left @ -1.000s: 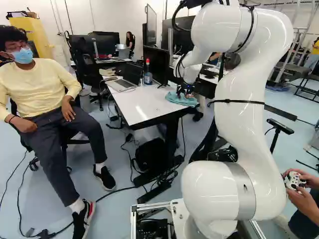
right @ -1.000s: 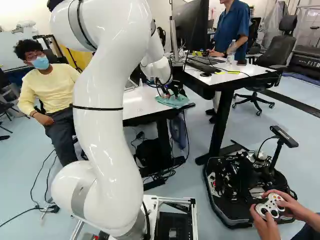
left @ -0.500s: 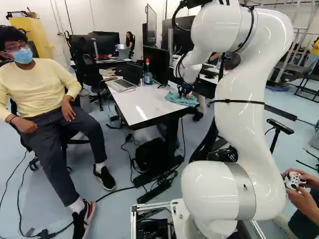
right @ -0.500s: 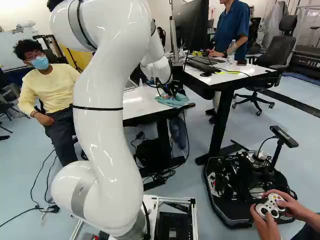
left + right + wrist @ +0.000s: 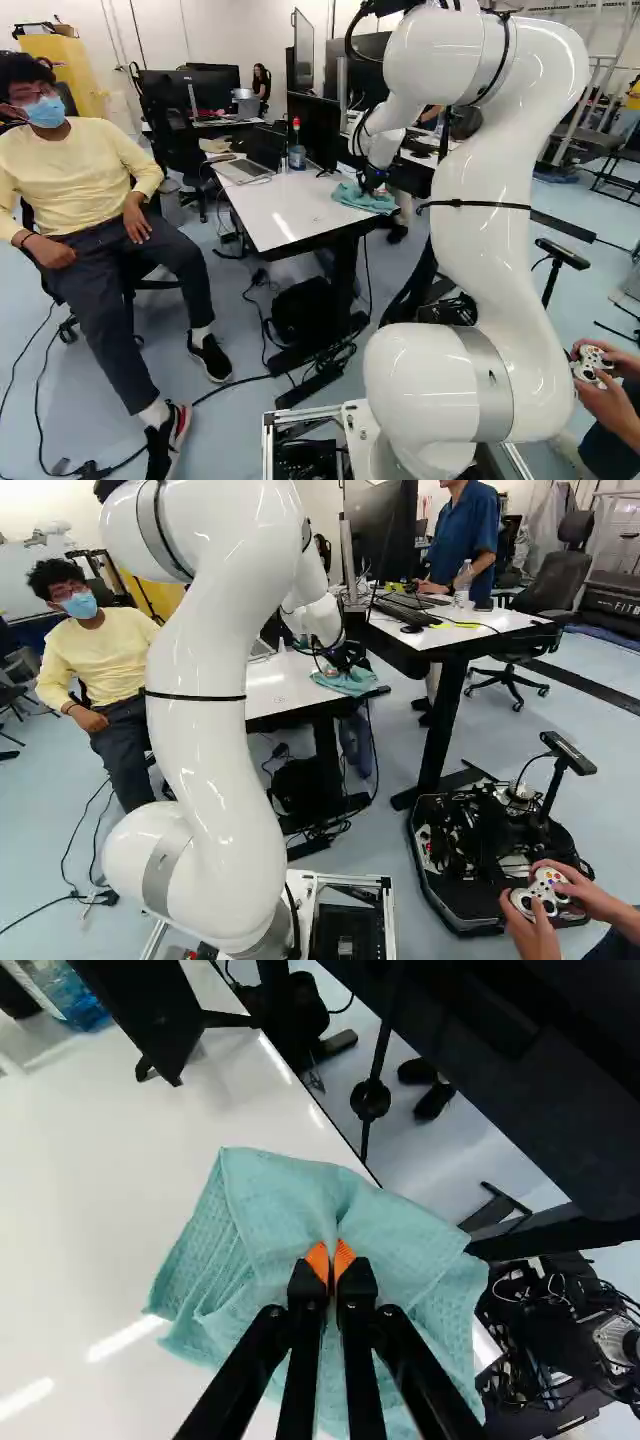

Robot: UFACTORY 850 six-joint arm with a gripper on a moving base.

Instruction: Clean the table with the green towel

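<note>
At the table's corner, tool pinches the green towel

On the white top of the table [image 5: 290, 215], the tool [image 5: 371, 182] points down into the green towel [image 5: 270, 1200], which lies bunched at the corner nearest the arm [image 5: 480, 220]. Seen from the wrist, the two black fingers are drawn together, their orange pads [image 5: 317, 1262] closed on a raised fold of the towel. Cloth spreads out around the fingertips on every side, with creases running toward the pinch and layered folds to one side. One side of the towel reaches the table's edge; the rest rests on the glossy surface.

Farther along the same table, in the left base view, stand a dark monitor [image 5: 312, 125] and, just beside it, a bottle [image 5: 297, 157] with a red cap and blue contents. An open laptop [image 5: 243, 170] sits to the left of the bottle. Beneath the tabletop, a black bag [image 5: 300, 312] rests on the floor among loose cables.

At the right base view's upper middle, a second table [image 5: 450, 633] carries a keyboard [image 5: 405, 611], a mouse [image 5: 411, 629] and a clear bottle [image 5: 463, 586]. Lower right in that view, a black platform [image 5: 440, 905] on the floor is crowded with cables and parts.
</note>
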